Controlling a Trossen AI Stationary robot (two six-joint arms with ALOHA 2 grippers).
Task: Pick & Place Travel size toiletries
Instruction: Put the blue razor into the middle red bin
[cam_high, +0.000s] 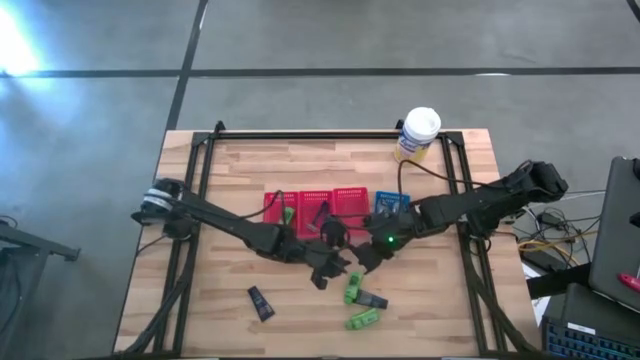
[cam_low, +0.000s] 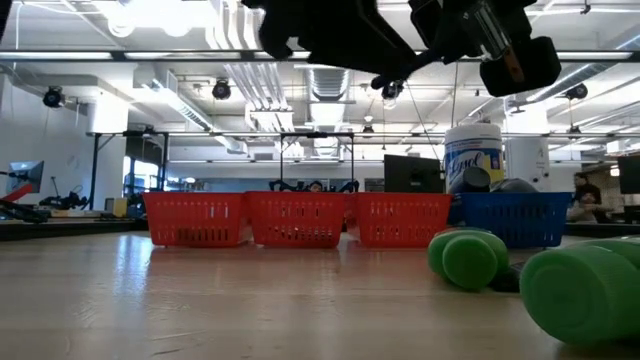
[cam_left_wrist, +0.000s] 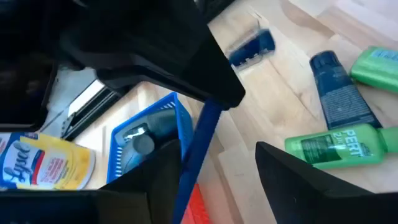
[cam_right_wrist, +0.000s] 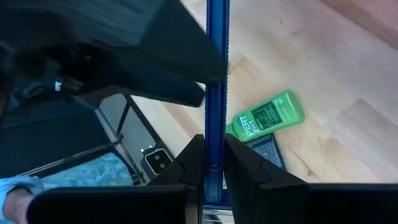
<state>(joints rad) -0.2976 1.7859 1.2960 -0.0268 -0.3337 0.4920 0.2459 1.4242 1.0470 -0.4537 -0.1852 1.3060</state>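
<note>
Two grippers (cam_high: 335, 262) around blue razor (cam_right_wrist: 216, 93)

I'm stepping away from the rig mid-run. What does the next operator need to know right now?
Right gripper: shut on the blue razor, held above mid-table.
Left gripper: open, close beside that razor, not gripping it.
Loose on the table: two green tubes, two dark tubes.
Done: a grey bottle lies in the blue basket.
Left: place the razor, then the four loose tubes.
</note>
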